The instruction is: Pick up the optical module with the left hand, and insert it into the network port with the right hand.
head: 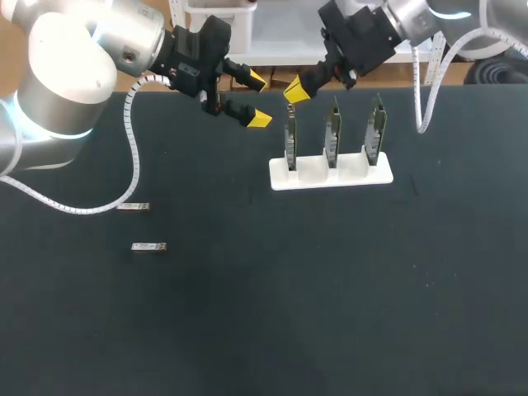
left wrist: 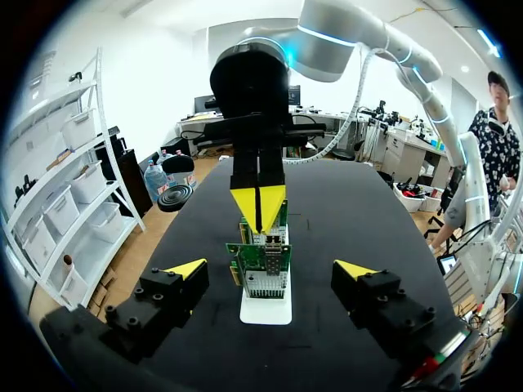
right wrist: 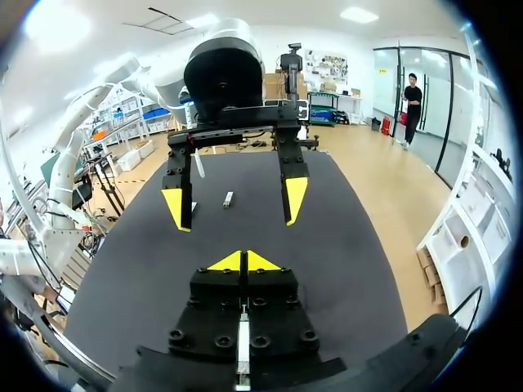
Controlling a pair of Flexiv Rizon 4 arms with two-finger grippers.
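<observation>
The right gripper (head: pixel 295 91) is shut and holding nothing, tips pressed together, right over the leftmost green network card (head: pixel 290 148) in the white plastic stand (head: pixel 330 177). I'd be keeping the optical module dead vertical and pushing slowly, straight into the port. The left gripper (head: pixel 257 100) is sitting just left of it, fingers spread, holding nothing. I'm not seeing any readable writing.

A dark table (head: pixel 330 313) carries a white stand (head: pixel 330 175) toward its far right, holding three green circuit boards (head: pixel 332 132) upright in a row, while a small silver module (head: pixel 133 206) and a second silver module (head: pixel 148 247) lie near each other on the left.
</observation>
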